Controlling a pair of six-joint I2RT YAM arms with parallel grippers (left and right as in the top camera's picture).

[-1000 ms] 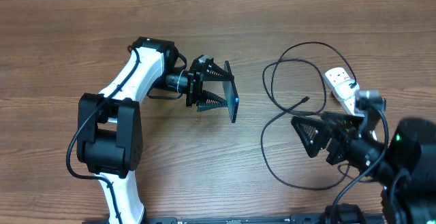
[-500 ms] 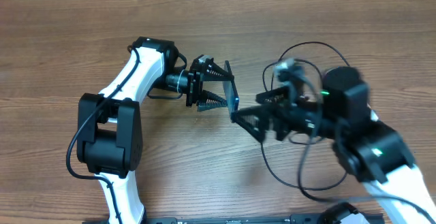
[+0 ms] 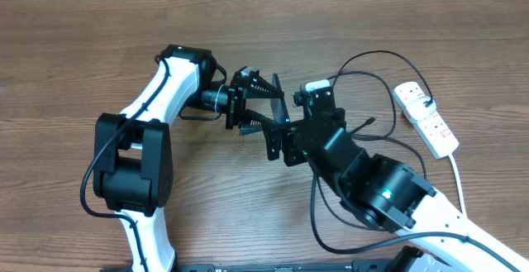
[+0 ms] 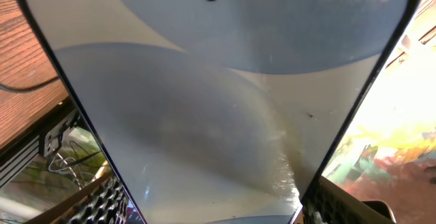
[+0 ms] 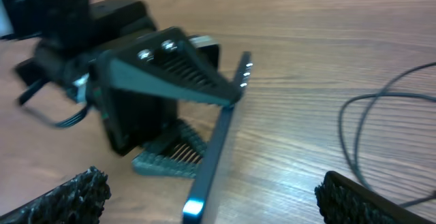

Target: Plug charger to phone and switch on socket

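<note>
- The phone (image 3: 278, 97) is held on edge above the table (image 3: 83, 40), pinched between the fingers of the left gripper (image 3: 273, 107).
- The right gripper (image 3: 279, 146) is set just beside the phone's lower end with its fingers (image 5: 75, 193) spread wide. Contact with the phone cannot be made out, possibly none.
- The charger (image 3: 331, 90) is laid in loose loops near the phone, on its back side, and its plug tip (image 3: 369, 121) is left free on the wood.
- The socket (image 3: 426, 119) is seen well apart from the phone, beyond the loops.
</note>
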